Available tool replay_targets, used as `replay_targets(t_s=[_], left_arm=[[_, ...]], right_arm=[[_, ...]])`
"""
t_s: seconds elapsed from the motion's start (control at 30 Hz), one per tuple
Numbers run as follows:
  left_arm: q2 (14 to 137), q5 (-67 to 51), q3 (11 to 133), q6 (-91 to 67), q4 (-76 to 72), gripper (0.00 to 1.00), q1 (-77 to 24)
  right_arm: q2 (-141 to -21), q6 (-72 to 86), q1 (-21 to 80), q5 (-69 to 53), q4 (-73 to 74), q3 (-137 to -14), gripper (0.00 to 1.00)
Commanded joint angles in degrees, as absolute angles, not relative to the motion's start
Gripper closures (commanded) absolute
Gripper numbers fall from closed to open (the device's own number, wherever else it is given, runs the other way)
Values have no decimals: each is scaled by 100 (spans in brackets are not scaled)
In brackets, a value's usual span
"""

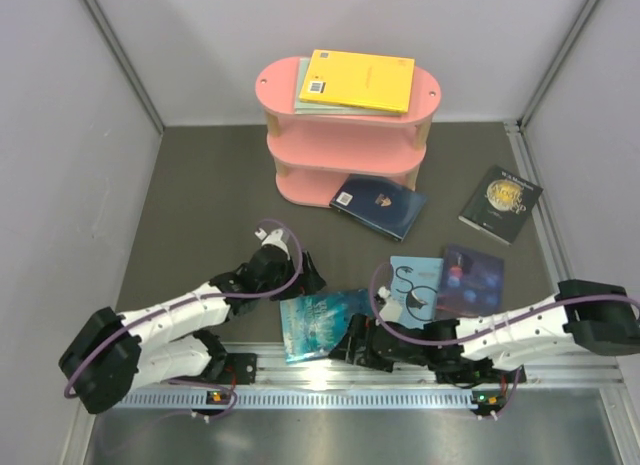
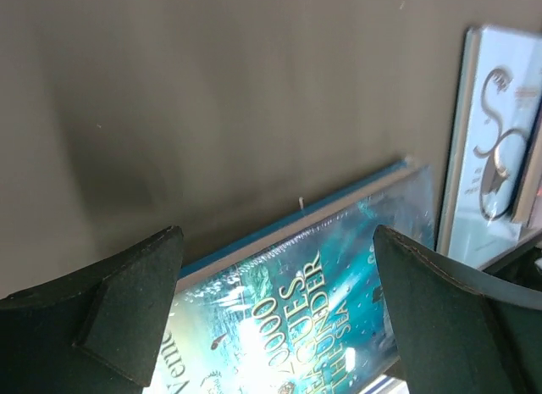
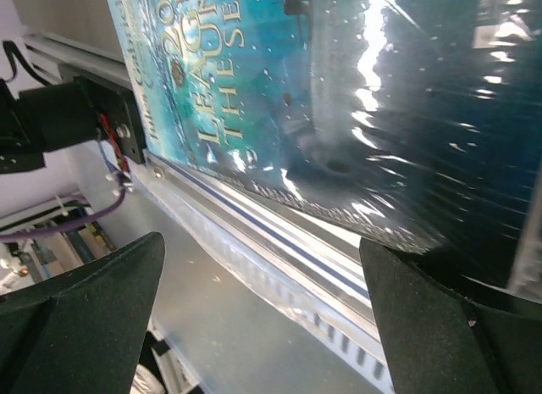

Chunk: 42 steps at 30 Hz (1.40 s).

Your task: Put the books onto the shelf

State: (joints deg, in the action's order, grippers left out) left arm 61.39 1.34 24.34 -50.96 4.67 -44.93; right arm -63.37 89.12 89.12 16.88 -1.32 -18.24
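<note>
the teal book [image 1: 318, 325] has a glossy, glaring cover; the desk [image 1: 200, 205] is matt grey; the near rail [image 1: 300, 397] is ribbed metal.

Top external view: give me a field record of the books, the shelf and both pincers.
shelf top: yellow book over pale grey-green book
shelf foot: navy book
table right side: black book
near edge: teal book, light blue book, purple book
left pincer: open, over teal book's edge
right pincer: open, holding nothing
</note>
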Motion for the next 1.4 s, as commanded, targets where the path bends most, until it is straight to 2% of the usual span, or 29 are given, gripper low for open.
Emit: replay_targets(t_s=[0.0,0.23,0.33,0.43,0.63,0.87,0.97,1.07,1.1,1.17,1.2,1.3,1.37], left_arm=[[6433,-772,2540,-4720,53,1,-4412],[6575,-1502,1733,-5167,-755,1,-4412],[6286,-1599,1337,-5457,-1054,1,-4412],[6048,-1731,1134,-5625,-1125,1,-4412],[5574,-2048,651,-6020,-1414,1,-4430],[5449,-2311,80,-6503,-2090,1,-4456],[5379,-2320,-113,-6662,-2197,1,-4535],[5072,-2259,-176,-6697,-1978,1,-4561],[4967,-2207,-158,-6706,-1760,1,-4553],[4659,-2075,-132,-6689,-1557,1,-4561],[4554,-2022,-88,-6688,-1312,1,-4562],[4045,-1890,147,-6636,-942,1,-4562],[3824,-1750,298,-6522,-494,1,-4562]], right_arm=[[-7012,8711,8527,1679,-191,-1696,0],[-6856,7779,6771,1459,-317,-1766,0],[-6846,7445,6461,1362,-246,-1968,0],[-7180,7461,6538,1135,-272,-2030,0],[-8304,8033,7135,756,-1326,-1696,0],[-10078,8077,7128,448,-3495,-1951,0],[-10397,8209,7005,404,-4337,-1855,5],[-10494,8367,6970,483,-4780,-1583,23],[-10364,8376,6970,509,-4738,-1530,43],[-10144,8385,6987,649,-4380,-1433,61],[-9829,8341,7005,711,-4168,-1424,81],[-9005,8210,7163,1080,-3071,-1450,100],[-8510,8104,7330,1404,-2203,-1564,100]])
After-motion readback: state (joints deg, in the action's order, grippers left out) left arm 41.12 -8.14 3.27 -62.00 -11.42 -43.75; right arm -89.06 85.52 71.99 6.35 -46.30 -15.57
